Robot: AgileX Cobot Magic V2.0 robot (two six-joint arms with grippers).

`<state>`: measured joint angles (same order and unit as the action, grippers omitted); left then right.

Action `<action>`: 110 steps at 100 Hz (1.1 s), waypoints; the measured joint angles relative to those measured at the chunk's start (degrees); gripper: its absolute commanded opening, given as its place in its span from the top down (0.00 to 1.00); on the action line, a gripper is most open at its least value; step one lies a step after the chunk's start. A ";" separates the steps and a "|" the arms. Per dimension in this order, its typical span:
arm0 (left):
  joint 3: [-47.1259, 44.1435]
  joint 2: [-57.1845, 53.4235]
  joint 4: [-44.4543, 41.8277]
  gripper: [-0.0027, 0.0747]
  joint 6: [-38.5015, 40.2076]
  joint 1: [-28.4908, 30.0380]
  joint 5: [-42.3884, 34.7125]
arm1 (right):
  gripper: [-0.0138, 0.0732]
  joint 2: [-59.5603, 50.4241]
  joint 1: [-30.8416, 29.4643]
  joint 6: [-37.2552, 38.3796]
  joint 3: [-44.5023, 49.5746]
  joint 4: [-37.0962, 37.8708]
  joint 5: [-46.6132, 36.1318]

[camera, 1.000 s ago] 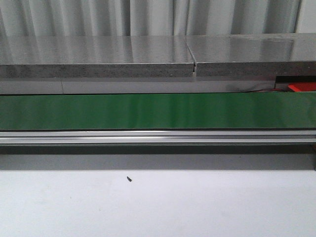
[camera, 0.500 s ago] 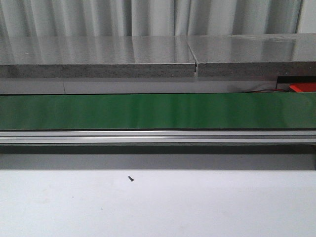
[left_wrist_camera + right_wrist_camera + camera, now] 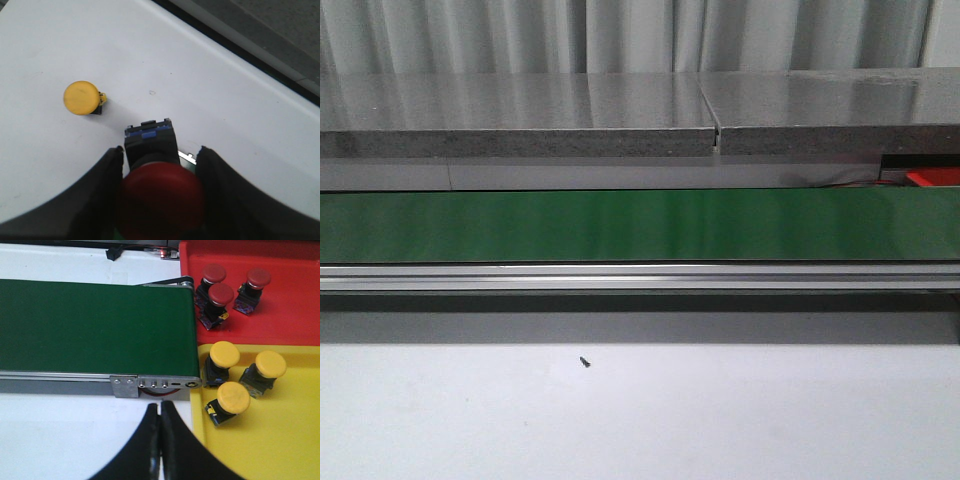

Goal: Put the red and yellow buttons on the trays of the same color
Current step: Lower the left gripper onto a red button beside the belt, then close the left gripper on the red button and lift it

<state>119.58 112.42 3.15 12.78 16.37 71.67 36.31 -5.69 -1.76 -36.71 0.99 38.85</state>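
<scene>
In the left wrist view my left gripper (image 3: pixel 159 165) is shut on a red button (image 3: pixel 161 200) with a black and blue base, held above the white table. A yellow button (image 3: pixel 82 98) lies on the table beyond it, apart from the fingers. In the right wrist view my right gripper (image 3: pixel 160 412) is shut and empty, above the white table near the end of the green belt (image 3: pixel 95 325). The red tray (image 3: pixel 280 315) holds three red buttons (image 3: pixel 220 296). The yellow tray (image 3: pixel 280 440) holds three yellow buttons (image 3: pixel 232 398). Neither gripper shows in the front view.
The green conveyor belt (image 3: pixel 640 225) runs across the front view with a metal rail (image 3: pixel 640 277) below it. A small dark speck (image 3: pixel 584 362) lies on the white table. A grey ledge (image 3: pixel 520 140) stands behind. A red tray corner (image 3: pixel 932 177) shows far right.
</scene>
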 measured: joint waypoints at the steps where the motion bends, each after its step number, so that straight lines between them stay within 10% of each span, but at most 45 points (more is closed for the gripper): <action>1: -0.14 -0.20 0.02 0.86 0.00 -0.34 0.00 | 0.92 0.00 0.00 0.00 0.00 0.00 0.00; 95: -36.40 -10.41 0.49 0.85 0.00 -5.19 -11.40 | 0.92 0.00 0.00 0.00 0.00 0.00 0.00; 110: -36.40 -9.42 2.03 0.61 -1.08 -5.19 -11.75 | 0.92 0.00 0.00 0.00 0.00 0.00 0.00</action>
<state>83.18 103.00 5.18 11.70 11.18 59.92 36.31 -5.69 -1.76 -36.71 0.99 38.85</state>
